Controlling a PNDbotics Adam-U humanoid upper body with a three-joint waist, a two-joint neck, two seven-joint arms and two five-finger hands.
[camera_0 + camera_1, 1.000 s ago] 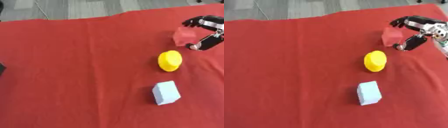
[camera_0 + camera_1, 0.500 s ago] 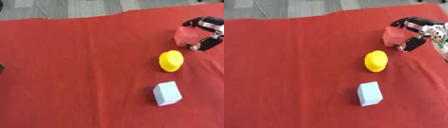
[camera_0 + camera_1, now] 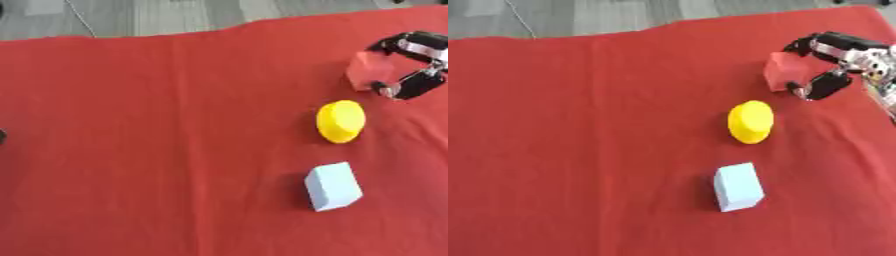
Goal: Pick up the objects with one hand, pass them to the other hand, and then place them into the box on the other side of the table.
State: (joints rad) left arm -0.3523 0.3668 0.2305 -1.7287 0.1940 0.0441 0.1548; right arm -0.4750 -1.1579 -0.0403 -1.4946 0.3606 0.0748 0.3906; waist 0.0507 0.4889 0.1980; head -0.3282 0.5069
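Red cloth covers the surface (image 3: 157, 150) from edge to edge, with grey floor (image 3: 175, 15) showing beyond its far border.

Left eye view: the right robot hand (image 3: 418, 65) comes in from the upper right, its black fingers arched over and its thumb curled in from below, pinching a red block (image 3: 366, 71) between them. The block sits at the hand's left side, against the fingertips, low over the cloth; whether it rests on the cloth or is raised off it cannot be told. Just nearer than the hand, and apart from it, stands a yellow rounded piece (image 3: 340, 121), upright on the cloth. Nearer again, well apart from the hand, a pale blue block (image 3: 333, 186) stands on the cloth, turned a little askew. A small dark shape (image 3: 3, 136) shows at the left edge; what it is cannot be made out.

Right eye view: the same grasp shows more fully, with the silver and black wrist (image 3: 866, 54) running off toward the right edge, fingers hooked over the top of the red block and the thumb tip pressed at its lower right corner. No box appears in either view, and the small dark shape shows only in the left eye view.
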